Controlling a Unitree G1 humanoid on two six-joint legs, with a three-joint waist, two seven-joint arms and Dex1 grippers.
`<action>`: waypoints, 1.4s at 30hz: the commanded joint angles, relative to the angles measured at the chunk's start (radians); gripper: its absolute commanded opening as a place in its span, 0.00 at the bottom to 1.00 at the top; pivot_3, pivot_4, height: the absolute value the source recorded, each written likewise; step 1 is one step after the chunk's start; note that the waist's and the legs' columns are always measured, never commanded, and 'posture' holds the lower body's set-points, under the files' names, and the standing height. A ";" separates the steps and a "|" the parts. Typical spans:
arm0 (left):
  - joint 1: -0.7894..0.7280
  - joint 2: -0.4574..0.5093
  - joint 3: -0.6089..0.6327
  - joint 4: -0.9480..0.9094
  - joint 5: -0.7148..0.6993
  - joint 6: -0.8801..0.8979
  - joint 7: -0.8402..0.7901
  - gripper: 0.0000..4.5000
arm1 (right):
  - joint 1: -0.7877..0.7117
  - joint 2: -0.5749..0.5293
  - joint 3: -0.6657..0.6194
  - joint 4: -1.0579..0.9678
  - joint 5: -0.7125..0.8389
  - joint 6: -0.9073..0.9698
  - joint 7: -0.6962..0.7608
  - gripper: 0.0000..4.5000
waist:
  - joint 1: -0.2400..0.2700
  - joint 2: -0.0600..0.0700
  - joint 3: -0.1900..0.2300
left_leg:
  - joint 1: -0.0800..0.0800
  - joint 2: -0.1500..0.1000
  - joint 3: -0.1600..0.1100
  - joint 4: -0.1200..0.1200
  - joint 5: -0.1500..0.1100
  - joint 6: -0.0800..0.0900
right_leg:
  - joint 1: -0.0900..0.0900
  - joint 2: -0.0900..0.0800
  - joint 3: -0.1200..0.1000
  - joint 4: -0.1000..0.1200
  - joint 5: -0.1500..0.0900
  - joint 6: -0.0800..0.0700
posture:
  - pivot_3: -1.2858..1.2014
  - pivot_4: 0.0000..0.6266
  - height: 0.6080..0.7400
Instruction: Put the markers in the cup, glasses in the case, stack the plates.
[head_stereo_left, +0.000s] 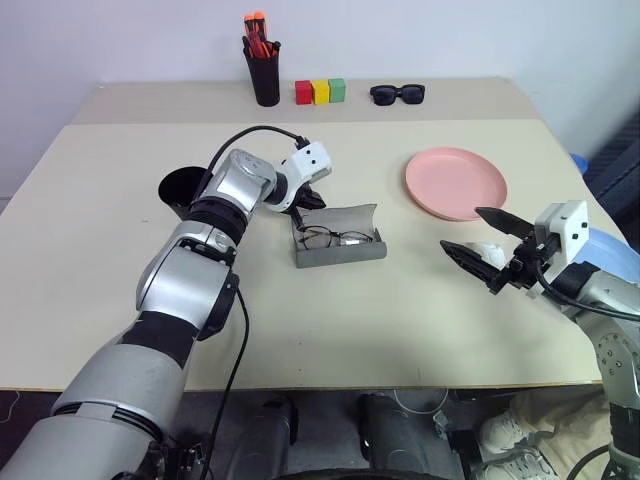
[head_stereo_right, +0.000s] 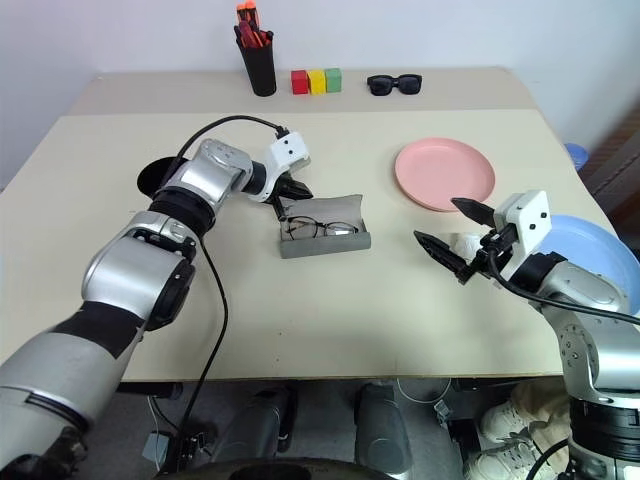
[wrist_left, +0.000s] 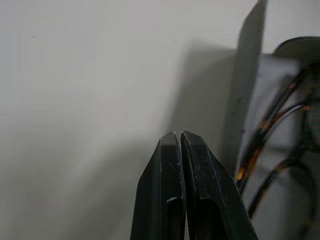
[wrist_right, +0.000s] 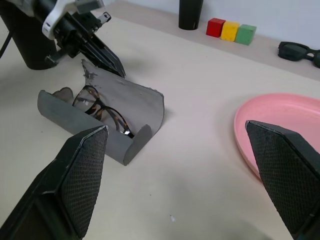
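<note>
The grey case (head_stereo_left: 340, 250) lies open mid-table with the wire-framed glasses (head_stereo_left: 335, 237) inside it. My left gripper (head_stereo_left: 312, 203) is shut and empty, its tips by the left end of the raised lid (wrist_right: 130, 95). Left of that arm stands the black cup (head_stereo_left: 180, 190). The pink plate (head_stereo_left: 455, 182) sits to the right. The blue plate (head_stereo_right: 600, 245) lies at the table's right edge, partly behind my right arm. My right gripper (head_stereo_left: 482, 243) hangs open and empty in front of the pink plate. The markers are in the black holder at the back edge.
Along the back edge stand a tall black pen holder (head_stereo_left: 265, 75) with orange-red pens, three coloured blocks (head_stereo_left: 320, 92) and black sunglasses (head_stereo_left: 397, 94). A cable loops above my left wrist.
</note>
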 joint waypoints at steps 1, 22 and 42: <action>0.023 0.021 0.000 -0.103 -0.019 0.043 -0.076 0.02 | -0.016 -0.004 -0.002 -0.010 0.003 -0.019 -0.003 1.00 | -0.001 0.000 0.000 | 0.000 0.000 0.000 0.000 0.000 0.000 | 0.000 0.000 0.000 0.000 0.000 0.000 | 0.52 0.24 1.00; 0.337 0.011 0.138 -0.734 -0.206 0.183 0.033 0.02 | -0.014 0.006 -0.023 0.021 -0.046 0.000 -0.133 1.00 | 0.004 0.001 -0.001 | 0.001 0.000 -0.001 0.001 0.000 0.000 | 0.002 0.000 0.000 0.000 0.000 0.000 | 0.52 0.24 1.00; 0.553 -0.011 0.071 -1.127 -0.471 0.227 -0.007 0.99 | -0.082 -0.127 -0.043 0.273 -0.211 0.108 -0.226 1.00 | 0.001 0.003 -0.002 | 0.002 0.000 0.001 0.001 0.000 0.000 | 0.002 -0.001 0.002 0.000 0.000 -0.001 | 0.52 0.24 1.00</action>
